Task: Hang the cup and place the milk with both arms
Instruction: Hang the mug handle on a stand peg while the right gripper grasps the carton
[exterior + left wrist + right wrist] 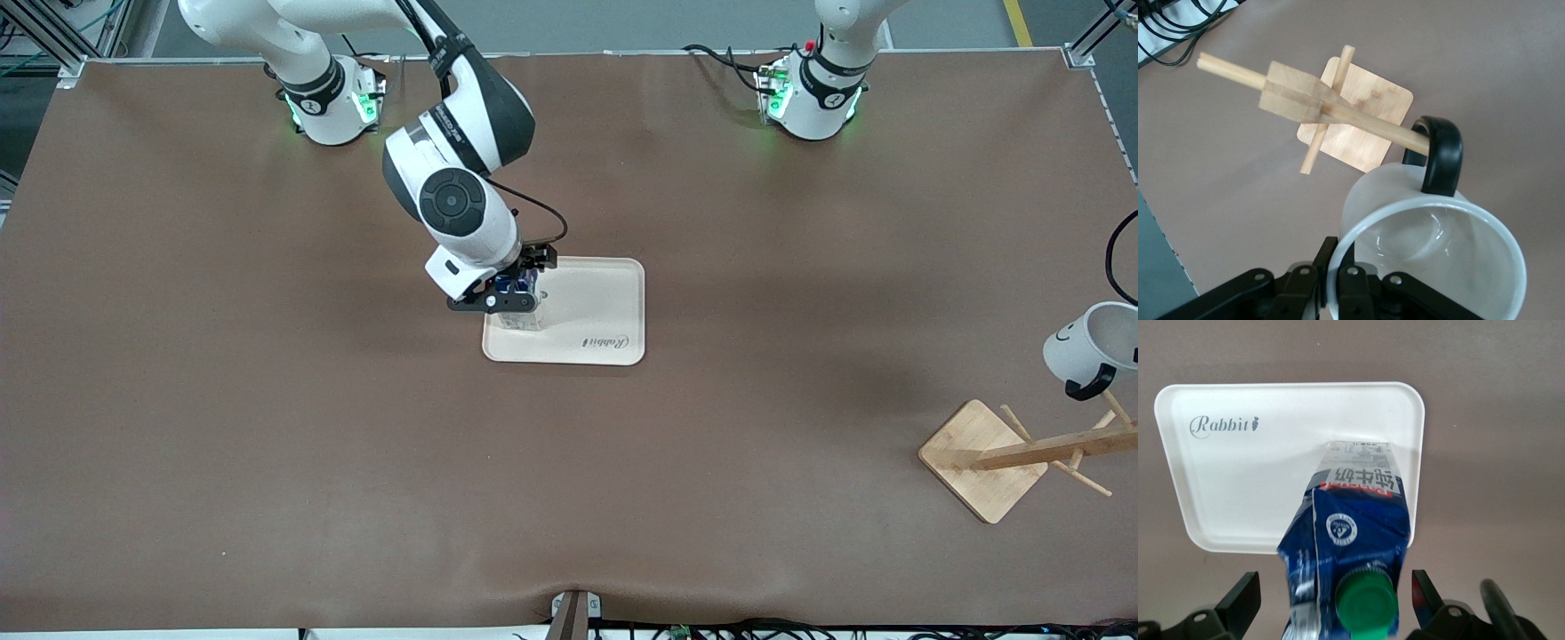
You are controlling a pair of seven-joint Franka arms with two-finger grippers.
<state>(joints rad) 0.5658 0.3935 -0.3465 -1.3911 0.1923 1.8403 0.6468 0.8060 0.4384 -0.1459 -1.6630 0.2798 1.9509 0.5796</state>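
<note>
The milk (516,311), a dark blue carton with a green cap (1367,607), stands on the white tray (597,307) at its corner toward the right arm's end. My right gripper (514,286) is over it, open, with its fingers (1245,597) apart from the carton's sides. The white cup (1095,345) with the smiley face is in the air above the wooden rack (985,458). My left gripper (1340,252) is shut on the cup's rim (1338,267). A rack peg (1371,125) reaches into the black handle (1441,153).
The tray (1238,487) carries the word "Rabbit". The rack's square base (1361,120) stands near the table's edge at the left arm's end. Black cables (1113,258) hang there. The brown table (267,400) spreads around.
</note>
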